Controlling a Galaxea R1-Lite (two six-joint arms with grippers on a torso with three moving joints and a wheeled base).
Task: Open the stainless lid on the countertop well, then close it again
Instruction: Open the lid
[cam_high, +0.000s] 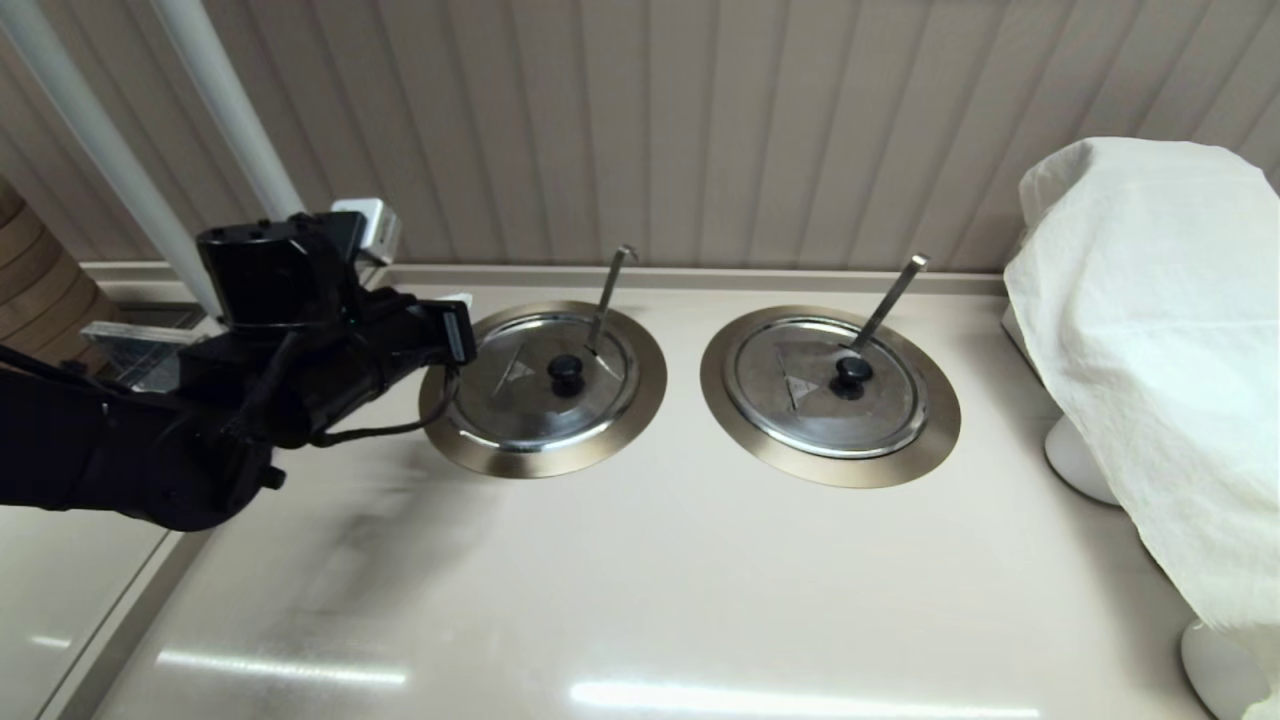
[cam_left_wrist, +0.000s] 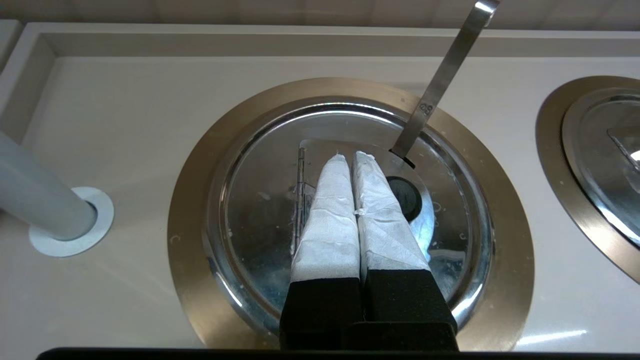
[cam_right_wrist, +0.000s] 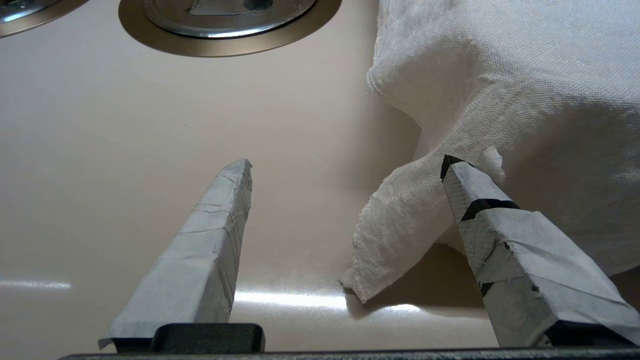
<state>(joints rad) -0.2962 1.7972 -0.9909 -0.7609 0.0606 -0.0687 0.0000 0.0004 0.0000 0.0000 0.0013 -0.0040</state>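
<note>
The stainless lid (cam_high: 520, 385) lies flat in the left countertop well, inside its bronze rim ring (cam_high: 540, 460). The lid has a black knob (cam_high: 566, 372), and the thin hook-tipped handle (cam_high: 608, 295) sticks up through its edge notch. My left gripper (cam_high: 458, 338) hovers over the lid's left edge. In the left wrist view its taped fingers are pressed together: the gripper (cam_left_wrist: 350, 157) is shut on nothing above the lid (cam_left_wrist: 250, 220), just beside the knob (cam_left_wrist: 407, 197). My right gripper (cam_right_wrist: 347, 165) is open low over bare counter, out of the head view.
The twin lid (cam_high: 825, 385) with a flat square-tipped handle (cam_high: 888, 300) sits to the right. A white cloth (cam_high: 1150, 330) drapes over objects at the far right, and its corner (cam_right_wrist: 400, 225) hangs between the right fingers. White poles (cam_high: 230, 110) rise at the back left.
</note>
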